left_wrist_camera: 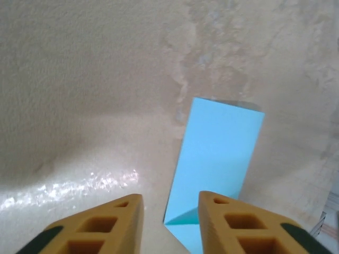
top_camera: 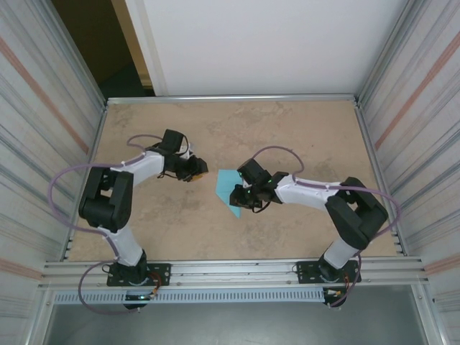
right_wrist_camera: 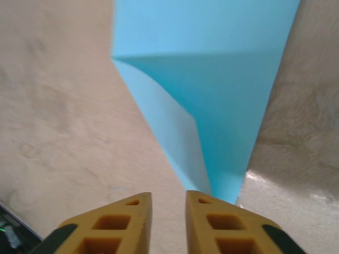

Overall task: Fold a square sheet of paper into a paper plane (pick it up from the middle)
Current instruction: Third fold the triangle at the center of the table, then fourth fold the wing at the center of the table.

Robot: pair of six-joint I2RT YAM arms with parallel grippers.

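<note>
**Both pincers loose, folded paper on the desk between them**

Top view: the blue paper (top_camera: 228,188) lies near the middle of the desk (top_camera: 302,129), folded to a narrow, pointed shape. The right pincer (top_camera: 236,199) sits over its near end. The left pincer (top_camera: 198,171) stands just beside the paper's left edge, apart from it. From this height the jaws are too small to read.

Left wrist view: the left pincer (left_wrist_camera: 168,202) has its fingers moderately apart and grips nothing. The near corner of the blue paper (left_wrist_camera: 217,153) lies flat on the desk below the gap, with a small slanted flap there. The rest of the strip runs away from the camera.

Right wrist view: the right pincer (right_wrist_camera: 168,197) is parted only a little, with bare desk showing in the slit and nothing held. The pointed end of the blue paper (right_wrist_camera: 212,79) lies just beside the right finger. A folded layer crosses the strip on a slant, and one edge seems to lift slightly off the layer beneath.

Handling, as I judge it: the paper is very light, thin and limp. It will likely slide on the smooth desk when pushed, and it will keep any dent a hard pinch leaves. The best hold is probably along a crease or doubled edge, where the layers are stiffer, while the other pincer pins the far end down.
</note>
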